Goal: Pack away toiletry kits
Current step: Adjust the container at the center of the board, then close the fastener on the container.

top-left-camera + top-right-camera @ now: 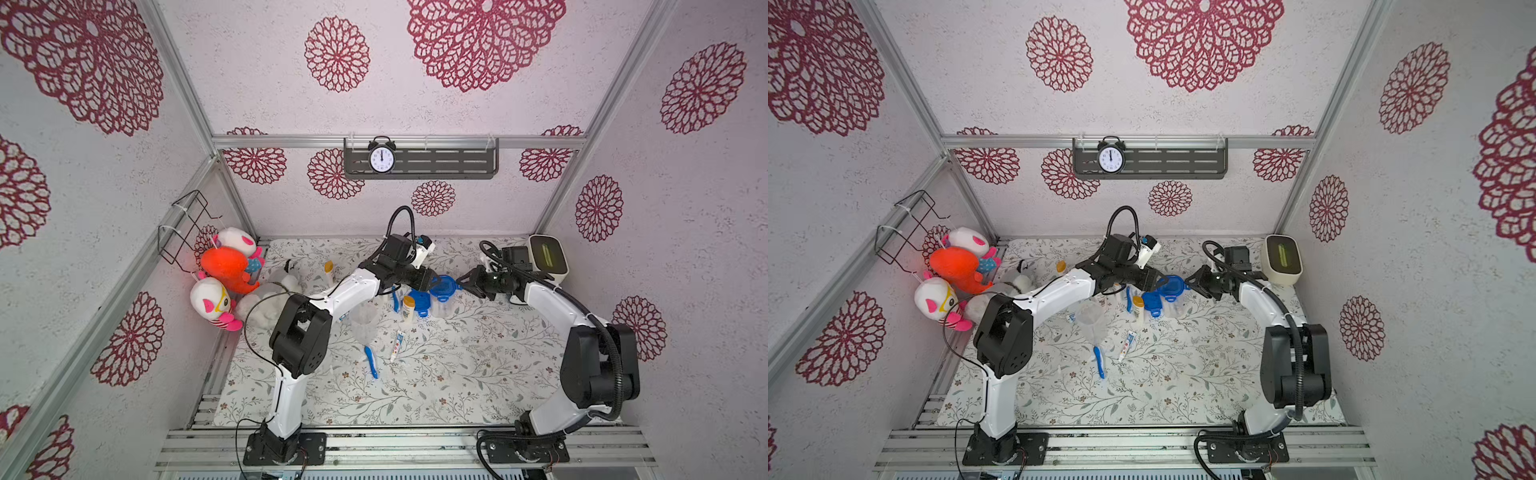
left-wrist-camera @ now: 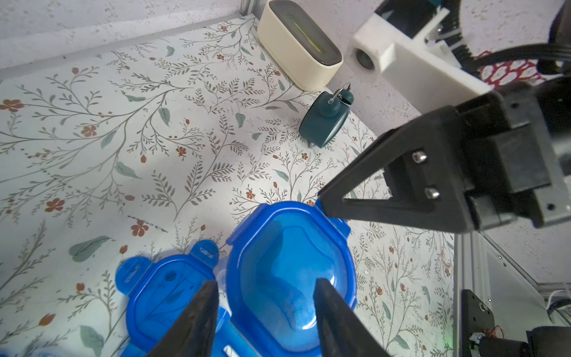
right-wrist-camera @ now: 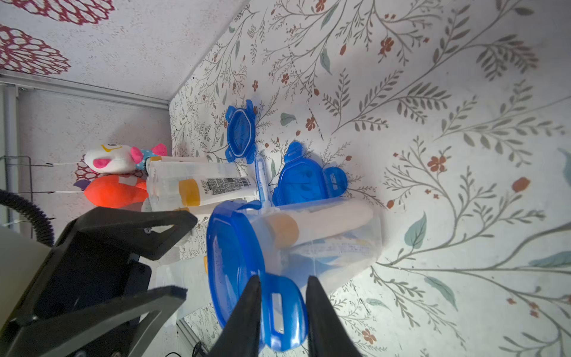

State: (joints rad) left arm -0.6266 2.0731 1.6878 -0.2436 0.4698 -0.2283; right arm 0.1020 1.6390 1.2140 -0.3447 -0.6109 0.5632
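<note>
- toiletry kits look partway packed to me: one clear jar (image 3: 324, 247) near the middle of the flowered table (image 1: 457, 374) holds a white bottle with an orange cap and has its blue lid (image 2: 290, 262) on top.
- the left gripper (image 2: 265, 282) sits over that lid with its jaws apart, one finger at the rim and one on the top. it clamps nothing i can see and seems to be steadying the lid.
- the right gripper (image 3: 283, 278) reaches in from the side, with a finger on each side of the lid's tab (image 3: 282, 315), which sticks out unlatched. i cannot tell whether the jaws pinch it yet.
- so i'd say the first kit is only a tab or more short of shut.
- just beside it stands a second jar (image 3: 197, 185), open, with a bottle in it. two spare lids (image 3: 239, 133) (image 3: 309, 179) lie flat on the table close by.
- a third jar (image 1: 365, 324) stands empty nearer the front. a blue toothbrush (image 1: 371, 361) and a toothpaste tube (image 1: 397, 345) lie loose in front of it.
- another toothbrush (image 1: 395, 299) lies by the lids, and a lone bottle (image 1: 329, 270) stands toward the back, apart from the rest.
- what's left, as i judge it: latch this lid, then fill and close the other two jars.
</note>
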